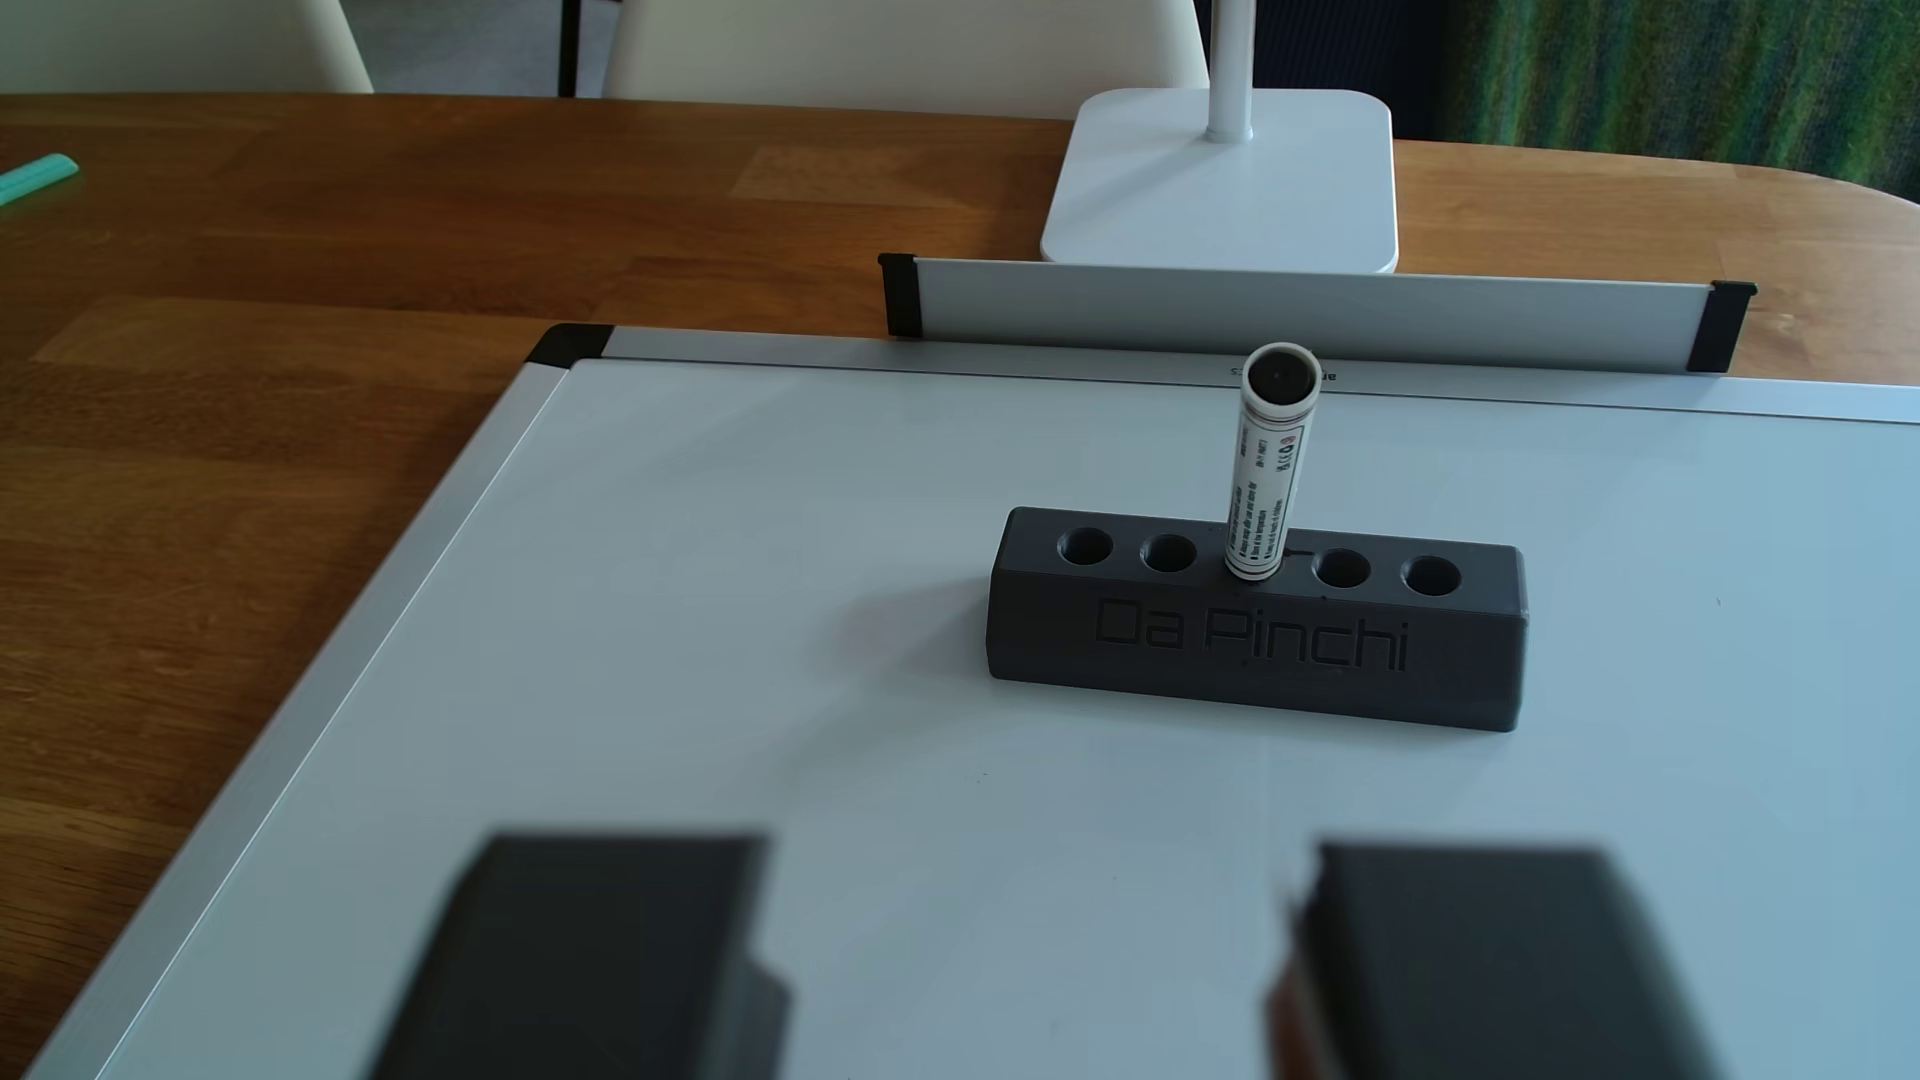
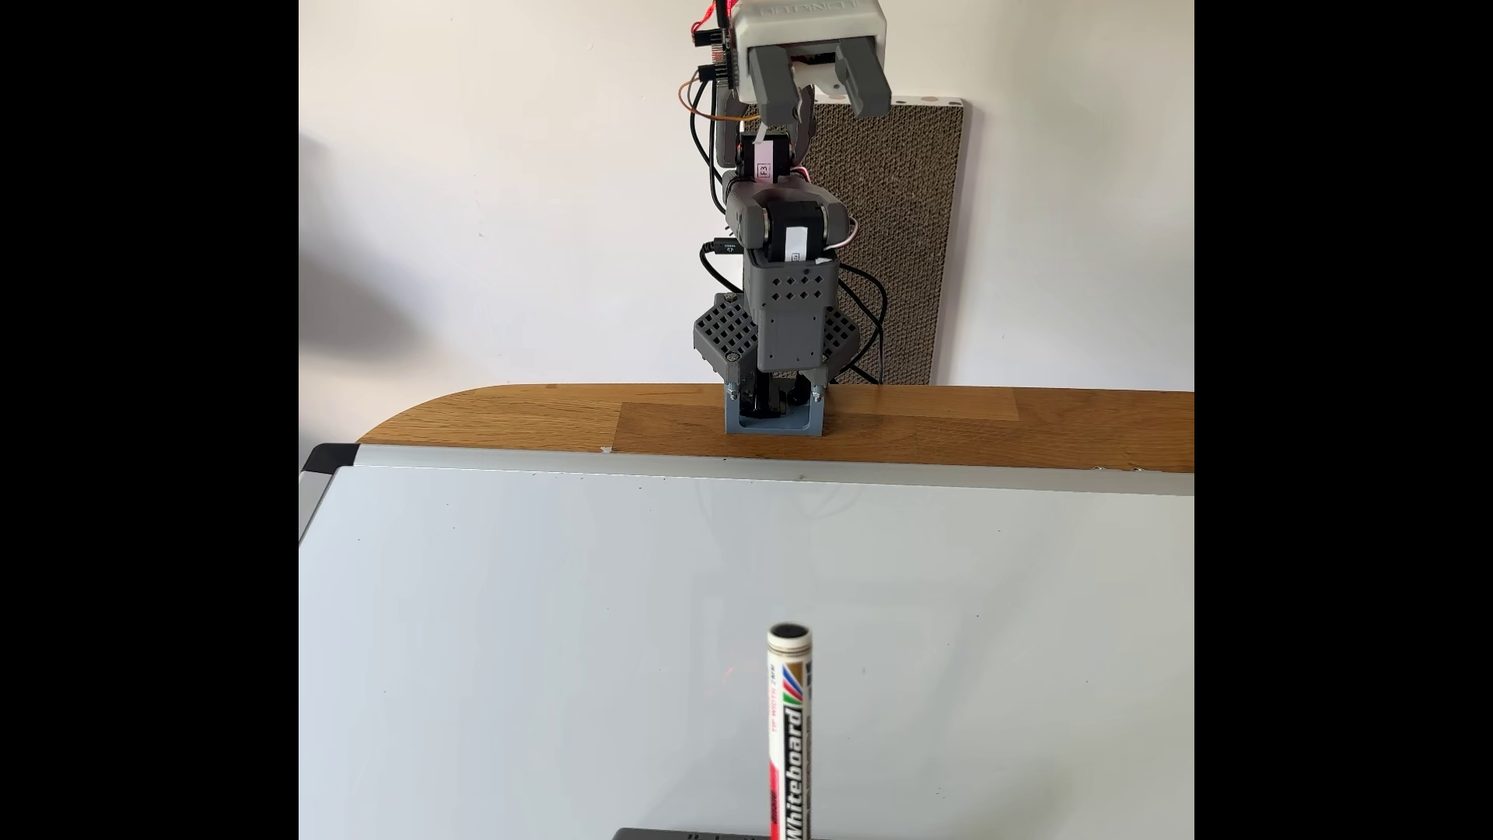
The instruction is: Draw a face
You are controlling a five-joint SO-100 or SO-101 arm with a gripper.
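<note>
Gripper spread wide, well apart from marker.

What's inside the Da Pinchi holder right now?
One whiteboard marker stands upright in the middle hole of the holder; the other four holes look empty. Its lower end is hidden inside the hole.

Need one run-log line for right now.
tool: open, raised, empty | marker: upright in holder, middle hole | whiteboard: blank | drawing: not started

Glossy whiteboard, matt plastic holder, wooden table
</note>
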